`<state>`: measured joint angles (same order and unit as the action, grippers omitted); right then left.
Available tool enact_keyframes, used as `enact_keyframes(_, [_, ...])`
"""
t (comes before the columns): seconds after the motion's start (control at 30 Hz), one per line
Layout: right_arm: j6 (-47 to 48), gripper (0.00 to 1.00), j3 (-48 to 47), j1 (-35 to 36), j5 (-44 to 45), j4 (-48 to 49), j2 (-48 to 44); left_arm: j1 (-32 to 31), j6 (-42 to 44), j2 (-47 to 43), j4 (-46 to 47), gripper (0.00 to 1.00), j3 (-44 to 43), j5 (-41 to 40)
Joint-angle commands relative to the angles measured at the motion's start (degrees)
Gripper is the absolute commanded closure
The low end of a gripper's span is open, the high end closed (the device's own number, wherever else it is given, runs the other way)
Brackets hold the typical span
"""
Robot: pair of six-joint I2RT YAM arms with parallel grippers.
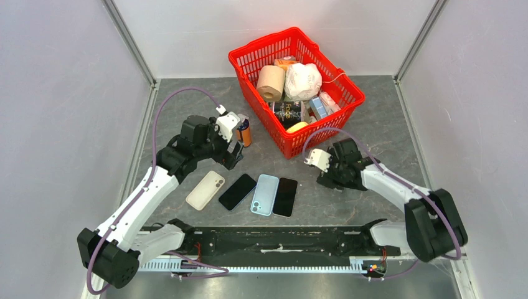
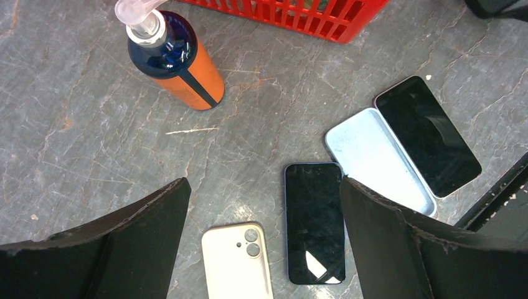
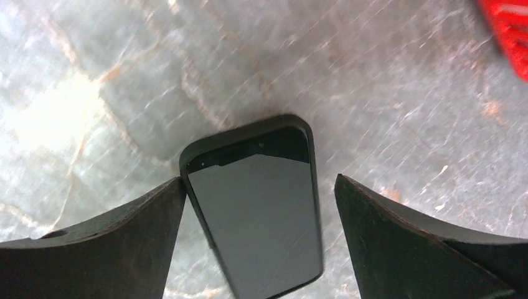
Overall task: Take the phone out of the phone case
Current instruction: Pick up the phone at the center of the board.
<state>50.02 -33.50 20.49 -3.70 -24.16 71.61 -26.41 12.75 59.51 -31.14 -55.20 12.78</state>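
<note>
Right wrist view: the phone (image 3: 258,212) in its dark phone case (image 3: 249,132) lies flat on the table (image 3: 373,93), lower centre of the frame, between the fingers of the right gripper (image 3: 260,179), which are spread wide and hold nothing.

- The right gripper (image 3: 260,182) hangs above the bench (image 3: 373,93), its 2 dark fingers (image 3: 112,249) spread wide at the near left and near right.
- 1 black phone (image 3: 261,205) lies flat on the bench between them, screen up, with a dark raised rim around the glass.
- Its far end reaches beyond the fingertips; its near end runs out of view.
- The left finger's tip meets the phone's far left corner in the picture, though contact cannot be told; the right finger stands apart from it.
- A red basket (image 3: 507,31) shows blurred at the far right.
</note>
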Motion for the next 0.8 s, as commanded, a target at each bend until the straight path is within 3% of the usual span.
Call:
enact_keyframes(0.0, [-3.6,0.03,-2.1,0.2,2.4,5.5,7.9,0.2,-0.7,-0.6,2.1,0.04,0.6,-0.2])
enact_keyframes(0.23, [-2.4,0.03,-8.1,-1.3,-3.0,-3.3,11.8,0.2,-0.7,-1.7,1.6,0.04,1.0,-0.3])
enact_keyframes(0.5, [-0.1,0.03,-9.3,-11.9,-8.9,-11.6,10.6,0.2,-0.5,-2.2,1.6,0.04,1.8,0.0])
enact_keyframes(0.77, [2.8,0.03,-9.0,-17.0,-11.1,-14.5,11.6,0.2,-1.0,-1.9,1.8,0.04,1.5,0.5])
